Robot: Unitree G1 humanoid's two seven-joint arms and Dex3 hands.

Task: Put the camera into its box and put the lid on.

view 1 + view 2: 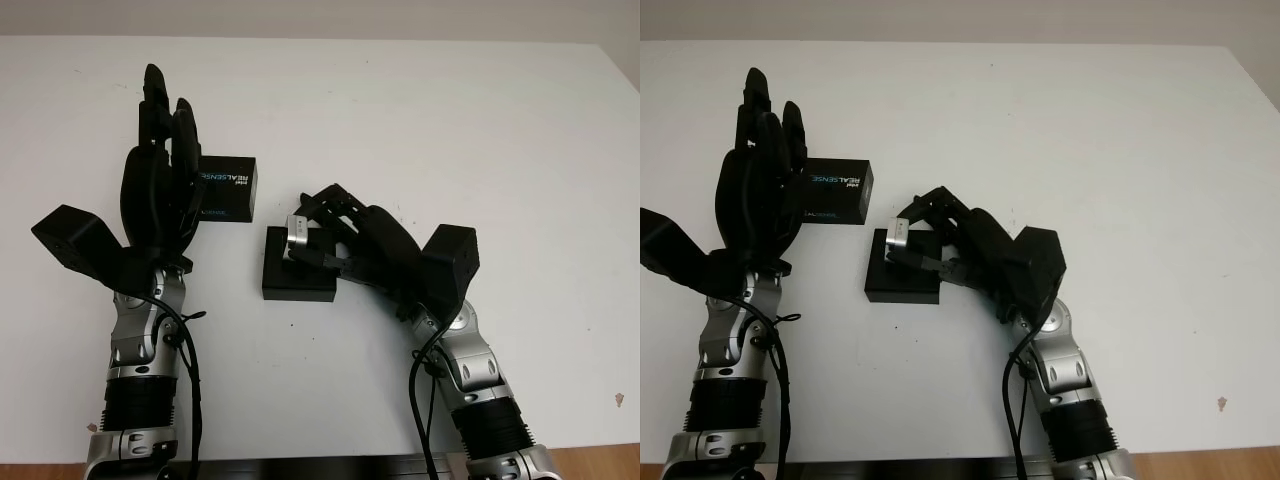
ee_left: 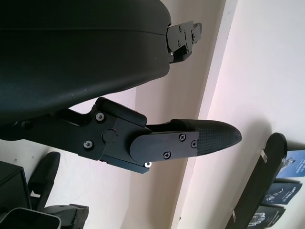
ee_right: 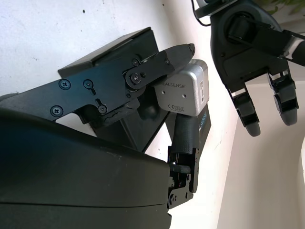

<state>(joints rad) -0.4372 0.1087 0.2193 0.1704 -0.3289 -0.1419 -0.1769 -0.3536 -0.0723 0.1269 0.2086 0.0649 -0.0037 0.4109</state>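
Our right hand (image 1: pixel 345 240) is clamped on the camera (image 1: pixel 298 234), a small silver metal block pinched between the fingertips (image 3: pixel 178 52) and held just above the open black box (image 1: pixel 297 268) that sits on the white counter (image 1: pixel 480 150). We judge the camera to be light but rigid, with a smooth aluminium shell that could slide in a fingertip pinch, and with lenses on its front face that we would rather not press on; the short ends and flat back look like the safest places to hold. The box seems stiff card with a snug recess, so the camera probably has to go in level and lined up with the cavity, not tilted. Our left hand (image 1: pixel 160 180) is open and raised upright beside the lid (image 1: pixel 230 188), the printed black piece lying on the counter just behind and to the left of the box. The lid looks light, and easiest to take by its long edges.
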